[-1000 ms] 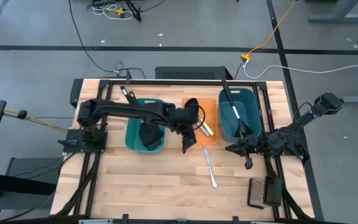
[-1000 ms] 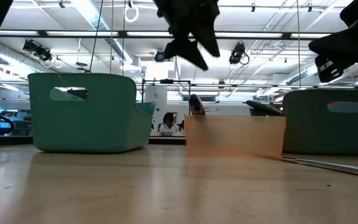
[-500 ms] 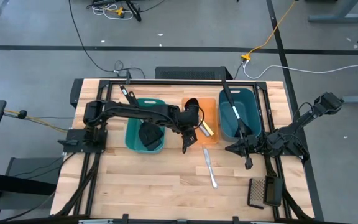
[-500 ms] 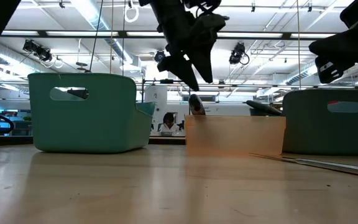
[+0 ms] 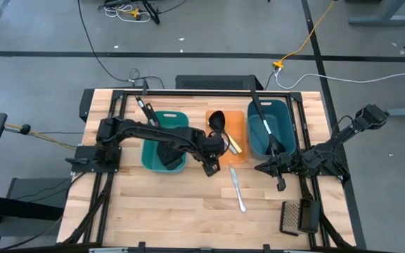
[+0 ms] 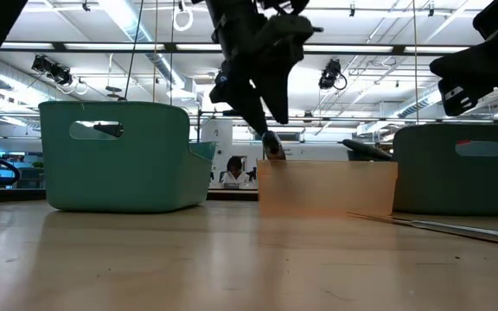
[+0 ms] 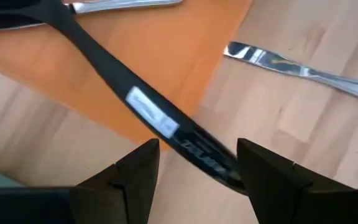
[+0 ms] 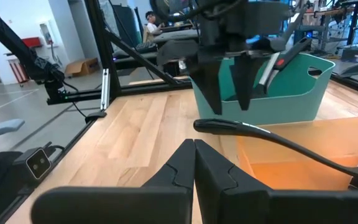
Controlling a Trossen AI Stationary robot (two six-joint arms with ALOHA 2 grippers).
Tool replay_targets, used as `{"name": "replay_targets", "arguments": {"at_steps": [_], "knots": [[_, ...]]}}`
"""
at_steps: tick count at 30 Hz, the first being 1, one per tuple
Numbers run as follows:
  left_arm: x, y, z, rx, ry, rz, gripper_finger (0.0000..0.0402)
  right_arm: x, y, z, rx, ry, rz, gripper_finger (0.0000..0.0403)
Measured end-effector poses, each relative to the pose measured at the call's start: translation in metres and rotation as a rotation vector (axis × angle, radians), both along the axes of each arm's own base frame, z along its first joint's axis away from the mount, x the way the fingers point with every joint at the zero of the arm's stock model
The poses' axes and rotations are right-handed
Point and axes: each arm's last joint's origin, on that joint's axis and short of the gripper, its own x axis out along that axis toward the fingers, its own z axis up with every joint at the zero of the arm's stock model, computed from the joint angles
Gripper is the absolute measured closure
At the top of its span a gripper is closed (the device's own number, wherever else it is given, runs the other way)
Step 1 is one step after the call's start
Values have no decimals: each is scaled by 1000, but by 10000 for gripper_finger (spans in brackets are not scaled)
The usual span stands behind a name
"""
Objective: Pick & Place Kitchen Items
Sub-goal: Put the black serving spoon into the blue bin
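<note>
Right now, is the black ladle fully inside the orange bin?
No. The black ladle has its bowl in the orange bin, but its handle sticks out over the front rim.

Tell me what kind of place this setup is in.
Probably a robotics lab or workshop: a wooden table carrying two robot arms, cables trailing across a concrete floor, and in the low view a big hall with strip lights and more workstations.

Black ladle tilted over orange bin; silver knife on table.

the left gripper has dropped lower beside the orange bin, uncovering the black ladle.
</note>
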Motion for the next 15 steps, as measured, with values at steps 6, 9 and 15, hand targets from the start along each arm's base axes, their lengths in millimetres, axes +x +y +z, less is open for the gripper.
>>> {"name": "replay_targets", "arguments": {"at_steps": [6,9,15], "knots": [[1,-2,-6,-23,21,1,180,0,0,0,0,0,0,394],[3,-2,-12,-23,33,-1,180,0,0,0,-3,4,0,394],[5,-3,-17,-23,45,-7,179,0,0,-1,-4,6,0,394]]}}
